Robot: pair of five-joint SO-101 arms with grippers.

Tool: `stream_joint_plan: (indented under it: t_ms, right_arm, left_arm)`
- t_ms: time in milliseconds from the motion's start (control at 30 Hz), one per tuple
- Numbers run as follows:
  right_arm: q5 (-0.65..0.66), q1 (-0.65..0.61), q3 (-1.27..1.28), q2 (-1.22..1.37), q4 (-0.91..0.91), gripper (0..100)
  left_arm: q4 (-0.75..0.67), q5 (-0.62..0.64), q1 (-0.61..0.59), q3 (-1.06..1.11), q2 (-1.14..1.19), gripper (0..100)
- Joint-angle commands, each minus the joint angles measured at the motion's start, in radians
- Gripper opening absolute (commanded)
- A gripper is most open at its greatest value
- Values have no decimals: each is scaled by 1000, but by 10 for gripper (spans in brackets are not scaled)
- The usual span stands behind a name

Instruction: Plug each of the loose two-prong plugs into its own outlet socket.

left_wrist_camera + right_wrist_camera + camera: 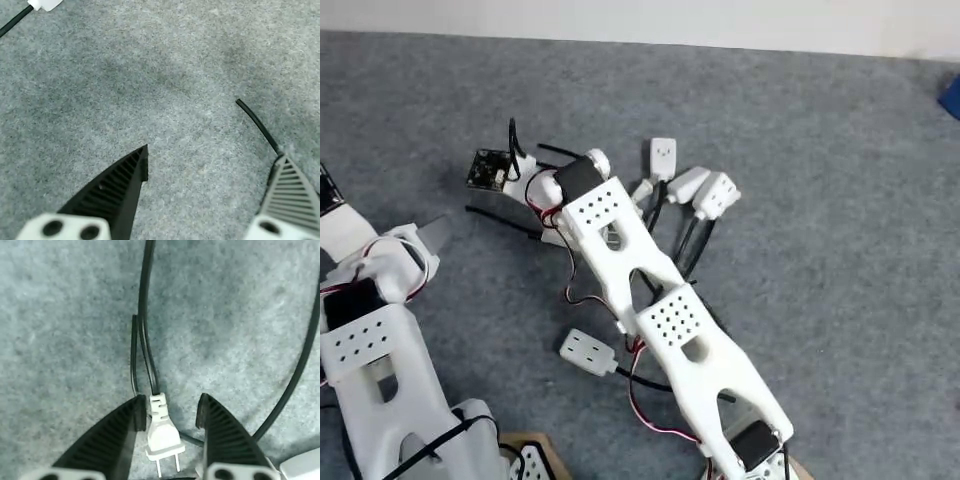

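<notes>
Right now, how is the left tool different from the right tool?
The left tool gapes wide; the right tool is open more narrowly. The left tool has only bare grey carpet in its gap; the right tool straddles a white two-prong plug. Both are open and point down at the carpet.

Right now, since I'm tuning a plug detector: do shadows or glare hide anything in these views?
Right wrist view: plug evenly lit, no glare. Left wrist view: soft shadow patches on the carpet, nothing hidden. High view: faint shadow beside the right arm, no glare on the white socket.
</notes>
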Motion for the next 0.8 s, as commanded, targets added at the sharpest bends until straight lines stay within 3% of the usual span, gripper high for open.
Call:
stream_joint_plan:
  t_ms: [0,333,767]
  right_arm:
    - [6,-1,2,-68,-10,166]
    - [6,33,130,-68,-105,166]
    - [6,58,153,-67,-96,166]
  left_arm:
    - [-15,8,15,-27,-1,373]
    - [-15,8,15,-27,-1,373]
    - [-14,8,15,-25,-1,373]
